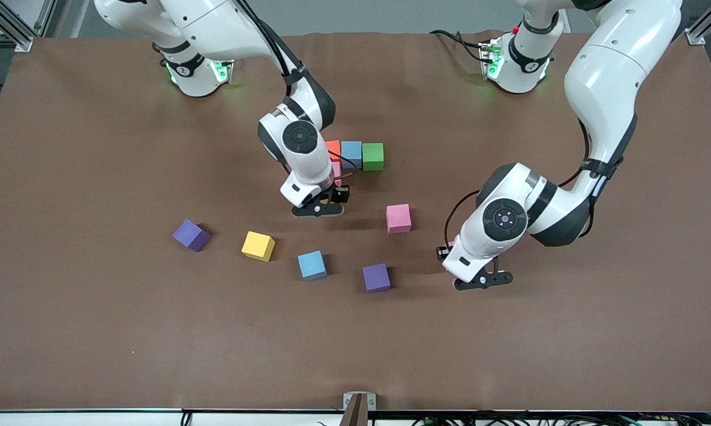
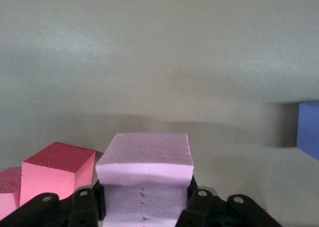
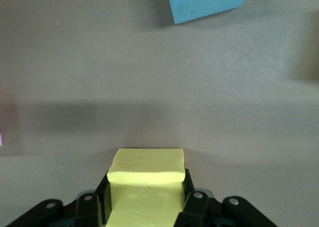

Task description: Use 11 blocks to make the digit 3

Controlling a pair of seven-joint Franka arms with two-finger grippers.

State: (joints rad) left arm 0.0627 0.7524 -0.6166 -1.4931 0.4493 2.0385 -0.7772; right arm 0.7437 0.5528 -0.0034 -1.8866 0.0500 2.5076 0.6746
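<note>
1. Front view — high camera across the table (image 1: 95,331), facing both arm bases and looking steeply down; most of the brown top is in frame.
2. Left wrist view — close, low to the surface, looking down past its own fingers (image 2: 199,207) at the tabletop.
3. Right wrist view — equally close, looking down over its fingers (image 3: 192,207).
4. Shared: each wrist view covers a small patch of the same tabletop; a light blue block (image 3: 207,2) (image 1: 312,264) appears in the right wrist and front views.
</note>
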